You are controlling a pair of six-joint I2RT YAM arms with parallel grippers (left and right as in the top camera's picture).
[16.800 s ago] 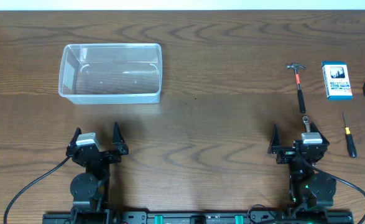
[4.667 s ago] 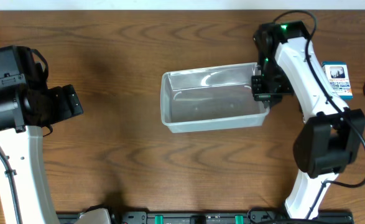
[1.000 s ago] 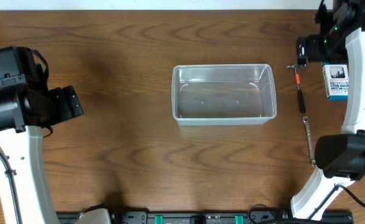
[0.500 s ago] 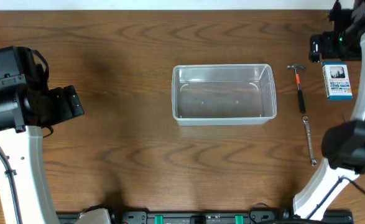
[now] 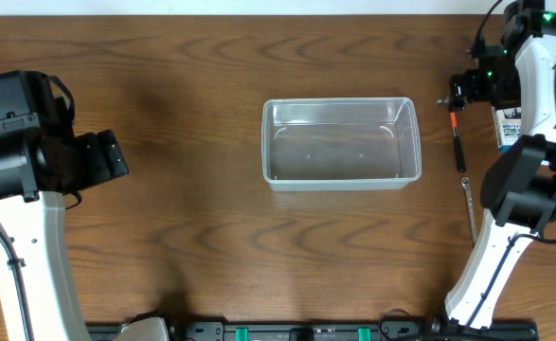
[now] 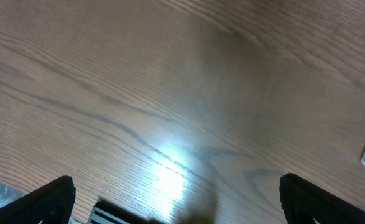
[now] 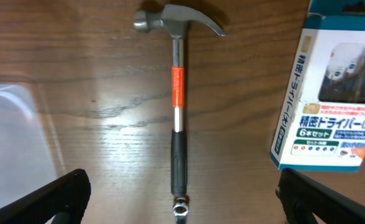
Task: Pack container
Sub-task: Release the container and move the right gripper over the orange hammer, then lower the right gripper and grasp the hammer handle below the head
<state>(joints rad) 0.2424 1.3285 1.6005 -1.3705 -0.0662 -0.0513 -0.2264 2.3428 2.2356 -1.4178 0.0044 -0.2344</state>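
Overhead: clear container (image 5: 342, 144), middle of surface (image 5: 211, 237), nearer the far edge. Hammer (image 5: 457, 133) just right of it, apart; wrench (image 5: 469, 204) toward the front edge.
Left wrist: left fingers (image 6: 51, 196) spread over bare wood.
Right wrist: right fingers (image 7: 64, 193) spread above hammer; box (image 7: 331, 106) at right.

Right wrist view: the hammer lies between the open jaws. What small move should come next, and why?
Probably lower the right arm's jaws straight down over the small steel hammer with orange band and black grip. It lies untouched on the wooden table, centred between the open jaws, and the clear plastic container beside it is empty.
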